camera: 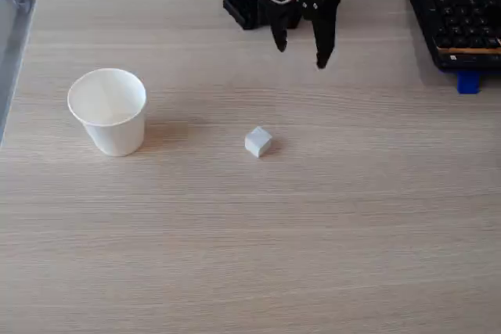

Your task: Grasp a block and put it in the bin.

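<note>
Tabletop [235, 256]; block [257, 142] below pincer [300, 54], apart

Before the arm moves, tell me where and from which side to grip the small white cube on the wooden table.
Probably best taken from above, the fingers closing on two opposite vertical faces of the small white cube. It sits flat on the wooden table with free space all round, well apart from the white paper cup. It is turned corner-on to the camera, so the open black gripper may need to rotate to meet flat faces.
</note>
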